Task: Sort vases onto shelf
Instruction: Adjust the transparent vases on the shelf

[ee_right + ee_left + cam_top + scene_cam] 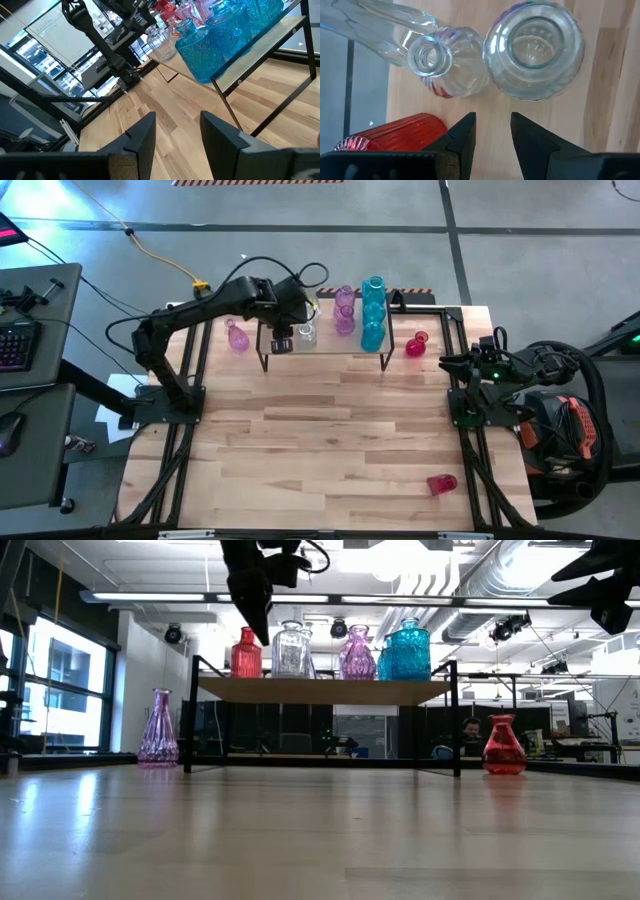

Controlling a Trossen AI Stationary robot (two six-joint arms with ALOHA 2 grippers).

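Note:
The shelf [330,352] stands at the table's far side, with several vases upright on its top. In the low view these are a red vase [246,655], a clear one [290,650], a purple one [357,655] and teal ones [405,652]. My left gripper [492,130] hovers open above the shelf's left part [283,343], just over the red vase [395,132] and beside two clear vases [455,65]. It holds nothing. My right gripper [177,135] waits open at the table's right edge [447,361].
A pink-purple vase [238,338] stands on the table left of the shelf. A red vase [417,345] stands to the shelf's right. Another red vase [441,483] lies on its side near the table's near right corner. Bare planks [320,440] fill the table's middle.

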